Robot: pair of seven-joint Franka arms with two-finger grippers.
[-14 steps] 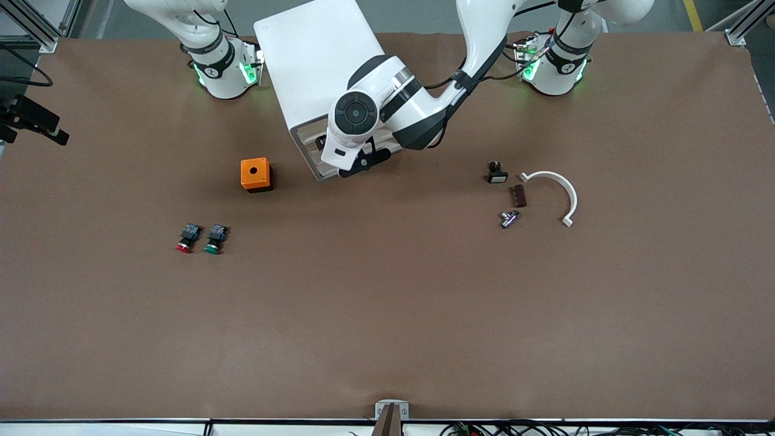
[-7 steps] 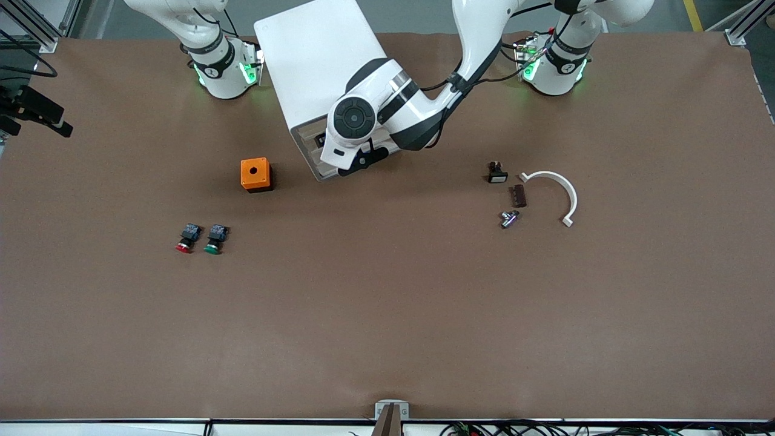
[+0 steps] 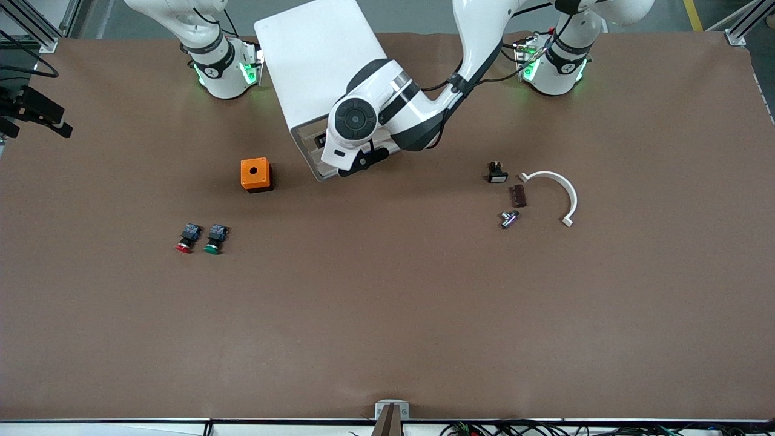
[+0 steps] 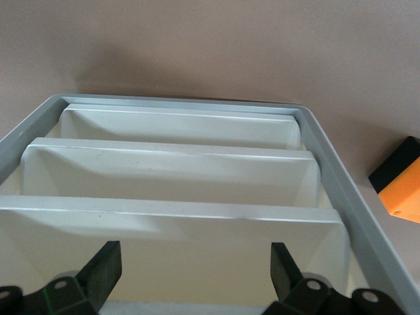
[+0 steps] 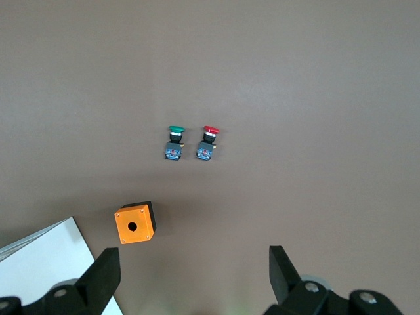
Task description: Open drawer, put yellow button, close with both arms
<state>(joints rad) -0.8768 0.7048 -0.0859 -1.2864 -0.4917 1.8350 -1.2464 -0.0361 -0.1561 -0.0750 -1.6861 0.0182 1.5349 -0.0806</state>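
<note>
left gripper (image 4: 190, 275) spread wide at the white cabinet's (image 3: 315, 60) drawer fronts, right gripper (image 5: 190, 279) spread, empty, high over the table (image 3: 387, 315) above the orange box (image 5: 134, 224)

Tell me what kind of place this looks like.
Probably a robotics lab bench: two white robot arms bolted along a brown-covered table, aluminium framing at the corners, and loose push-buttons laid out like test parts.
</note>
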